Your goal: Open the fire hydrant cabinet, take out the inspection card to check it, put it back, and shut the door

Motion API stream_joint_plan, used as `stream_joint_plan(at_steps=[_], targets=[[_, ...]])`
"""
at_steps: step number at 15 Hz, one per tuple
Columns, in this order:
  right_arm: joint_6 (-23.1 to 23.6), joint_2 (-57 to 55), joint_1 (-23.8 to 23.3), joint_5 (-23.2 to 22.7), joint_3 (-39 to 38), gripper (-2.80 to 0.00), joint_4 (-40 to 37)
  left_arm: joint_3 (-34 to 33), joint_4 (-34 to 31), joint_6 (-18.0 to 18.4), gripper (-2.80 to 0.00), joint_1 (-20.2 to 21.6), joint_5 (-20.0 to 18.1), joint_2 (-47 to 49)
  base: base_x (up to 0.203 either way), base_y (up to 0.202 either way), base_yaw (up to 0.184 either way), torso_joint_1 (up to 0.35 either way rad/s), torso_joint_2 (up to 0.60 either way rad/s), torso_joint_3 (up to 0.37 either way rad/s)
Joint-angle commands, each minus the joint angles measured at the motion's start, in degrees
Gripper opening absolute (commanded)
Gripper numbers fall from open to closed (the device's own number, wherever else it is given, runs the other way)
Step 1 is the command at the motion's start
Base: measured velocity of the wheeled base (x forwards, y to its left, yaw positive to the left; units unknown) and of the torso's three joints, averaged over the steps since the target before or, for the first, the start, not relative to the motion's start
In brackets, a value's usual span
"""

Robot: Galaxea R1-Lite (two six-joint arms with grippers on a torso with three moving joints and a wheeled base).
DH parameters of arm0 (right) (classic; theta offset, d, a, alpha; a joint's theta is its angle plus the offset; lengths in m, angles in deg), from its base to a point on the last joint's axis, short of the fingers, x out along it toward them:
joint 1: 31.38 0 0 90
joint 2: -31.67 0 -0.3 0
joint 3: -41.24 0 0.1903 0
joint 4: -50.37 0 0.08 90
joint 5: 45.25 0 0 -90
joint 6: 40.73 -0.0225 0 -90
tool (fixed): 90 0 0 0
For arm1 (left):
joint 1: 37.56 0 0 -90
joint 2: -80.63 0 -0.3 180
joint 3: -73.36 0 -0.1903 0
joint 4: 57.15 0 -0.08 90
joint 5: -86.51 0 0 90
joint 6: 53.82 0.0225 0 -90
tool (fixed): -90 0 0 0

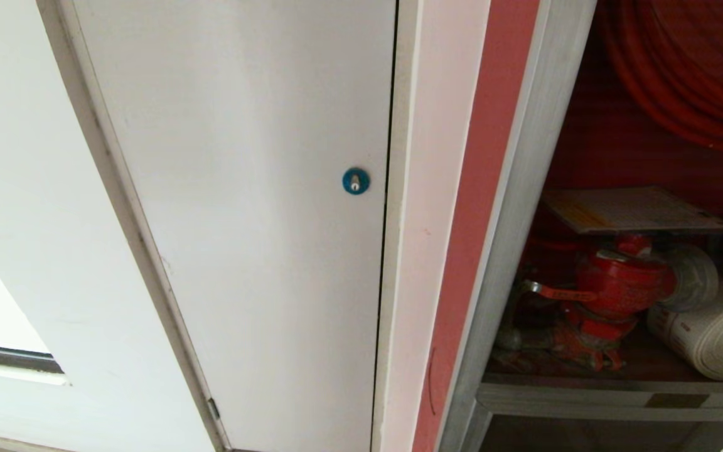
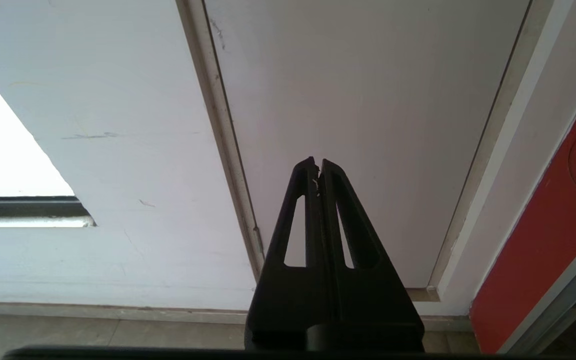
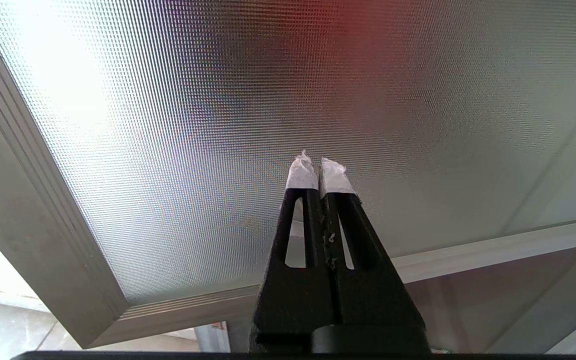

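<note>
Card is lying flat across the valve, closer to the right tool; both tools, left tool included, are sitting clenched and empty.

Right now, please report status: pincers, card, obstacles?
Left pincer shut, empty, facing white panel door. Right pincer shut, empty, facing glass door. Inspection card lying atop red valve. Cabinet open.

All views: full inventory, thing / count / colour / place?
white door: 1, white, left of the cabinet
lock: 1, blue, on the white door's right edge
cabinet: 1, silver frame, red inside, standing open, head view right
card: 1, beige with a yellow patch, lying flat above the valve
valve: 1, red, cabinet shelf
hose reel: 1, red, cabinet top
rolled hose: 1, white, right of the valve
door: 1, textured glass, silver frame, before the right gripper
left gripper: black, shut, facing the white door
right gripper: black, white-taped tips, shut
</note>
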Motion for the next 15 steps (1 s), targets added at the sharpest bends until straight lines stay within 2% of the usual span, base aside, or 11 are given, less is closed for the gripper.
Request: stream_joint_plan(at_steps=[1, 12, 15], targets=[[0.05, -0.09, 0.03, -0.03, -0.26, -2.8, 0.03, -0.01, 0.0, 0.02, -2.8, 0.0, -0.02, -0.11, 0.0, 0.0, 0.0, 0.0, 0.0, 0.0], [0.05, -0.09, 0.03, -0.03, -0.26, -2.8, 0.03, -0.01, 0.0, -0.42, -2.8, 0.0, 0.07, -0.11, 0.0, 0.0, 0.0, 0.0, 0.0, 0.0], [0.05, -0.09, 0.03, -0.03, -0.26, -2.8, 0.03, -0.01, 0.0, -0.42, -2.8, 0.0, 0.07, -0.11, -0.157, 0.0, 0.002, 0.01, 0.0, 0.002]])
